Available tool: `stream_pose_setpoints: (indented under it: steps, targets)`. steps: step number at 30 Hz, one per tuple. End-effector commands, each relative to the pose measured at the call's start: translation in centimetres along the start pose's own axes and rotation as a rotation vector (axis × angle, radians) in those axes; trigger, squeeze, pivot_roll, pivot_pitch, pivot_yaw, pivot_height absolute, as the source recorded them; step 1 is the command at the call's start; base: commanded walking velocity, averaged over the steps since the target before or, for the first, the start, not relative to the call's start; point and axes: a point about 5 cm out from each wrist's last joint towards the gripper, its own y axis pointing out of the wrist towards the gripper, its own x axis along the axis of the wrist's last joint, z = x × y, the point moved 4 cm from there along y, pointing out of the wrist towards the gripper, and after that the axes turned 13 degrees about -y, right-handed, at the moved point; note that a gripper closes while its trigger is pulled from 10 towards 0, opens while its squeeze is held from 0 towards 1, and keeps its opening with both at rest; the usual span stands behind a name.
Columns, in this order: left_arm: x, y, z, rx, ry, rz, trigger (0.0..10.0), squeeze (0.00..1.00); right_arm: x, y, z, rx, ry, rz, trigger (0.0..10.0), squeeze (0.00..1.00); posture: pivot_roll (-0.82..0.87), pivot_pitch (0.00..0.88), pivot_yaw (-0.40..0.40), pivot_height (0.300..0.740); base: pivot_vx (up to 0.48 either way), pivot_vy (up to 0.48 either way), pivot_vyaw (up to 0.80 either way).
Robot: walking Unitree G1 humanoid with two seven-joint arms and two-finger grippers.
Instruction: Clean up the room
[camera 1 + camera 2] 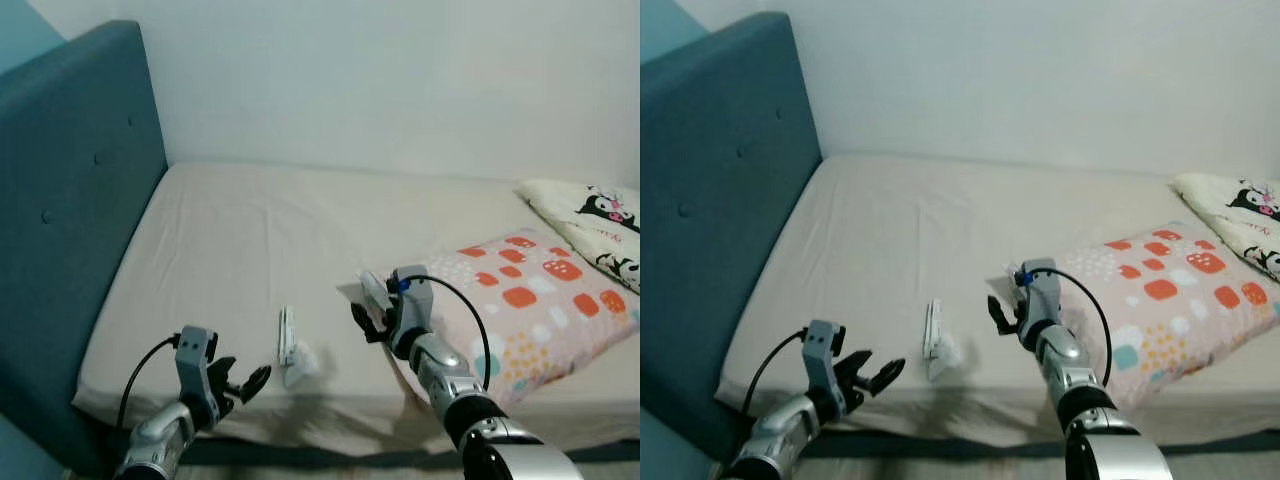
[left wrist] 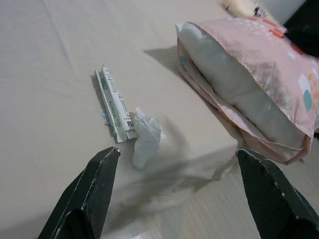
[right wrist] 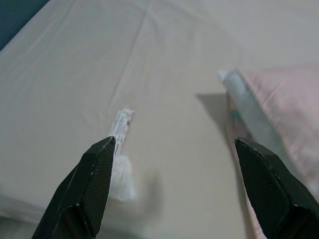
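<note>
A flat white wrapper with green print (image 1: 286, 335) lies on the beige bed sheet (image 1: 260, 240) near the front edge. A crumpled white tissue (image 1: 300, 365) touches its near end. My left gripper (image 1: 245, 382) hovers open at the bed's front edge, just left of the tissue (image 2: 146, 135), with nothing between its fingers. My right gripper (image 1: 368, 312) is open and held above the sheet to the right of the wrapper (image 3: 121, 124), close to the corner of a pink pillow with coloured spots (image 1: 530, 310).
A tall teal padded headboard (image 1: 70, 200) runs along the left side. A white cushion with a cartoon print (image 1: 590, 220) lies at the far right by the white wall. Pale wooden floor (image 2: 199, 214) lies below the bed edge.
</note>
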Motion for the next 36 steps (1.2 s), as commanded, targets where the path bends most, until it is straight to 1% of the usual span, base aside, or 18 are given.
stream_pose_setpoints:
  steps: [1, 2, 5, 9, 10, 11, 14, 15, 16, 18, 22, 24, 25, 27, 28, 30, 35, 36]
  targets:
    - [0.5, 0.5, -0.7, -0.036, 0.000, -0.021, 10.0, 0.00, 0.0, 0.0, -0.2, -0.009, 0.004, 0.003, 10.0, 0.00, 0.02, 0.014, -0.105, 0.605, 0.000, 0.000, 0.00]
    - [0.5, 0.5, -0.7, -0.036, 0.000, -0.021, 10.0, 0.00, 0.0, 0.0, -0.2, -0.009, 0.004, 0.003, 10.0, 0.00, 0.02, 0.014, -0.105, 0.605, 0.000, 0.000, 0.00]
    - [2.1, 1.4, -1.8, -0.068, 0.010, -0.096, 10.0, 0.00, 0.9, 0.4, -0.3, -0.016, 0.003, -0.011, 10.0, 0.00, 0.03, 0.023, -0.105, 0.590, 0.000, 0.000, 0.00]
    - [2.4, 1.5, -2.1, -0.077, 0.017, -0.114, 10.0, 0.00, 1.1, 0.5, -0.2, -0.016, 0.002, -0.014, 10.0, 0.00, 0.03, 0.031, -0.105, 0.585, 0.000, 0.000, 0.00]
    - [3.8, 1.8, -3.0, -0.090, 0.026, -0.192, 10.0, 0.00, 1.8, 0.7, -0.2, -0.011, -0.003, -0.032, 10.0, 0.00, 0.04, 0.052, -0.108, 0.575, 0.000, 0.000, 0.00]
    - [4.7, 1.8, -3.2, -0.078, 0.025, -0.243, 10.0, 0.00, 2.5, 1.0, 0.0, -0.002, 0.000, -0.047, 10.0, 0.00, 0.04, 0.064, -0.107, 0.570, 0.000, 0.000, 0.00]
    - [5.3, 1.7, -3.3, -0.071, 0.023, -0.277, 10.0, 0.00, 2.9, 1.1, 0.2, 0.005, 0.003, -0.059, 10.0, 0.00, 0.04, 0.068, -0.108, 0.565, 0.000, 0.000, 0.00]
    - [7.0, 1.1, -3.1, -0.023, 0.027, -0.363, 10.0, 0.00, 4.0, 1.6, 1.1, 0.042, 0.009, -0.084, 10.0, 0.00, 0.06, 0.114, -0.111, 0.555, 0.000, 0.000, 0.00]
    - [7.0, 1.1, -3.1, -0.023, 0.027, -0.363, 10.0, 0.00, 4.0, 1.6, 1.1, 0.042, 0.009, -0.084, 10.0, 0.00, 0.06, 0.114, -0.111, 0.555, 0.000, 0.000, 0.00]
    - [8.4, 0.4, -2.8, 0.019, 0.041, -0.421, 10.0, 0.00, 4.6, 1.9, 1.8, 0.070, 0.001, -0.089, 10.0, 0.00, 0.07, 0.135, -0.114, 0.545, 0.000, 0.000, 0.00]
    - [9.4, -0.6, -2.6, 0.052, 0.081, -0.453, 10.0, 0.00, 4.8, 2.1, 2.1, 0.075, -0.005, -0.082, 10.0, 0.00, 0.08, 0.168, -0.117, 0.535, 0.000, 0.000, 0.00]
    - [10.5, -2.0, -2.9, 0.069, 0.106, -0.486, 10.0, 0.00, 5.7, 2.4, 2.2, 0.075, -0.013, -0.091, 10.0, 0.00, 0.11, 0.220, -0.113, 0.525, 0.000, 0.000, 0.00]
    - [10.5, -2.0, -2.9, 0.069, 0.106, -0.486, 10.0, 0.00, 5.7, 2.4, 2.2, 0.075, -0.013, -0.091, 10.0, 0.00, 0.11, 0.220, -0.113, 0.525, 0.000, 0.000, 0.00]
    - [11.8, -3.6, -3.8, 0.062, 0.125, -0.513, 10.0, 0.00, 7.2, 2.8, 2.1, 0.067, -0.033, -0.111, 10.0, 0.00, 0.12, 0.283, -0.114, 0.515, 0.000, 0.000, 0.00]
    - [11.8, -3.6, -3.8, 0.062, 0.125, -0.513, 10.0, 0.00, 7.2, 2.8, 2.1, 0.067, -0.033, -0.111, 10.0, 0.00, 0.12, 0.283, -0.114, 0.515, 0.000, 0.000, 0.00]
    - [12.7, -4.7, -4.8, 0.053, 0.147, -0.520, 10.0, 0.00, 8.3, 3.0, 2.1, 0.064, -0.055, -0.126, 10.0, 0.00, 0.14, 0.326, -0.111, 0.505, 0.000, 0.000, 0.00]
    - [13.4, -6.4, -7.5, 0.002, 0.176, -0.503, 10.0, 0.00, 10.5, 3.5, 2.8, 0.088, -0.116, -0.162, 10.0, 0.00, 0.18, 0.399, -0.107, 0.480, 0.000, 0.000, 0.00]
    - [13.4, -6.4, -7.5, 0.002, 0.176, -0.503, 10.0, 0.00, 10.5, 3.5, 2.8, 0.088, -0.116, -0.162, 10.0, 0.00, 0.18, 0.399, -0.107, 0.480, 0.000, 0.000, 0.00]
